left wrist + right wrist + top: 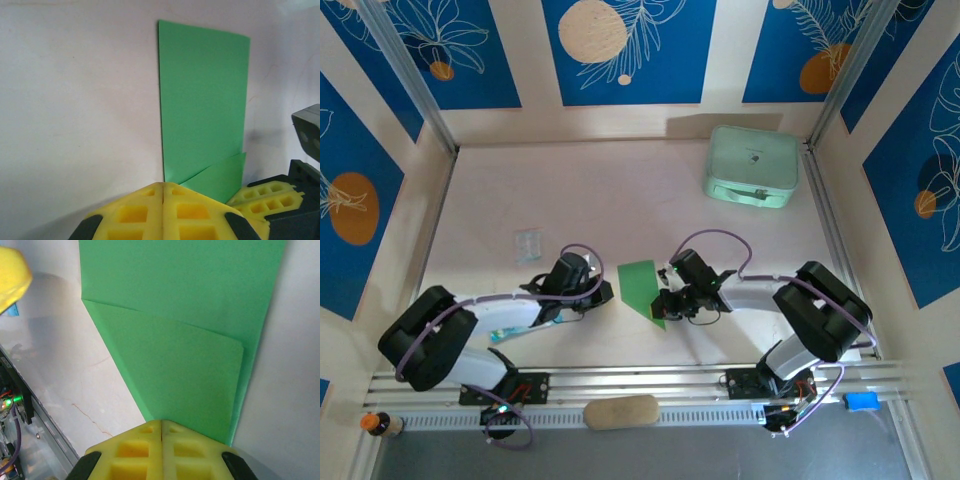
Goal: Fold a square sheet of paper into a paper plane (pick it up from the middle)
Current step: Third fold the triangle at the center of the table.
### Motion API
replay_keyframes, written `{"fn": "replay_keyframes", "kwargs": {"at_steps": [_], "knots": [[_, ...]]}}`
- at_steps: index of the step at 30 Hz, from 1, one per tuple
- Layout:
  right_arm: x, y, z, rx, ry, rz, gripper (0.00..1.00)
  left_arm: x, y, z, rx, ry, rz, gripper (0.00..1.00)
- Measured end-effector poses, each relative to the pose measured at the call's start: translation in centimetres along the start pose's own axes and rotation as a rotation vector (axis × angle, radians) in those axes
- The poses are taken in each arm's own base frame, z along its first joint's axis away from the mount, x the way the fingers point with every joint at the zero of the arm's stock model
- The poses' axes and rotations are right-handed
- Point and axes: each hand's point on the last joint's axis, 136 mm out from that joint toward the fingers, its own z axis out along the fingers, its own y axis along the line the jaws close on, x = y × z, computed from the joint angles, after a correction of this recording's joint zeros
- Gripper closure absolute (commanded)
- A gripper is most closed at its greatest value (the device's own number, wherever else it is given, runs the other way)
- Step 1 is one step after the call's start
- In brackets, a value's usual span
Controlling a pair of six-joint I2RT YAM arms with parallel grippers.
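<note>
My left hand (163,186) and right hand (161,424) (both pressed together) sit at the square sheet of paper's (202,105) folded near edge. Open bench (600,190) lies beyond the sheet.

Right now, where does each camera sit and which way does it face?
Top external: above, behind the bases, looking down at the pale table; left arm, right arm show.
Left wrist: on its arm, facing past the shut left hand to the bright green paper sheet.
Right wrist: on its arm, facing past the shut right hand to it.
Both wrist views share the sheet's folded corner.
</note>
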Motion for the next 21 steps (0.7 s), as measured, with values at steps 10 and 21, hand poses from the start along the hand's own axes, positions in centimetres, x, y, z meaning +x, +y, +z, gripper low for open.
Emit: {"fn": "replay_keyframes", "kwargs": {"at_steps": [10,21], "knots": [[-2.3,0.1,-3.8,0.022,-0.149,-0.006,0.77,0.2,-1.2,-0.1,0.02,0.007,0.017,0.91],[-3.4,-1.3,-3.3,0.026,-0.121,0.069,0.68,0.3,-1.7,0.3,0.021,0.014,0.022,0.82]]}}
